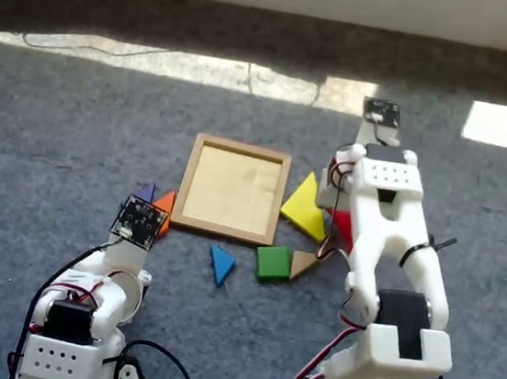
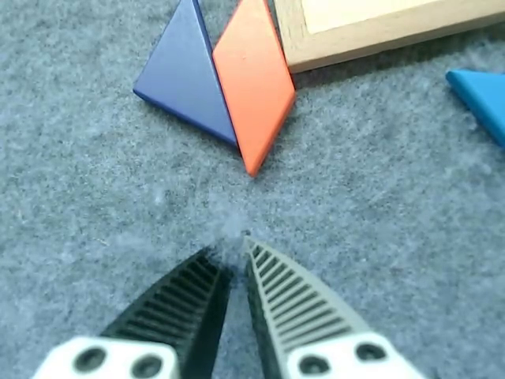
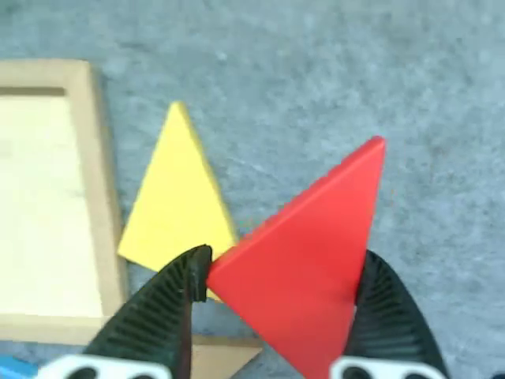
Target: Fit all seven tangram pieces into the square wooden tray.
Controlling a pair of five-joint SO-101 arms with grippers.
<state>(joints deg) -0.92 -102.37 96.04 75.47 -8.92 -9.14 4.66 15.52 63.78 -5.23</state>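
Your right gripper (image 3: 284, 262): jaws clamped across flat red wooden triangle (image 3: 304, 276), right of square wooden tray (image 1: 227, 232), just beside yellow triangle (image 1: 305, 205). Piece likely light, rigid, smooth-edged. It may pivot, so hold mid-body across opposite edges. Left gripper (image 2: 229, 246) sits near-left of tray, jaws nearly together, empty.

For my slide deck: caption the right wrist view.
Right gripper grips the red triangle, near the yellow triangle and the wooden tray.

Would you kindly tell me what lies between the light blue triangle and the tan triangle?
The green square lies there, next to the tan triangle, as the high view shows.
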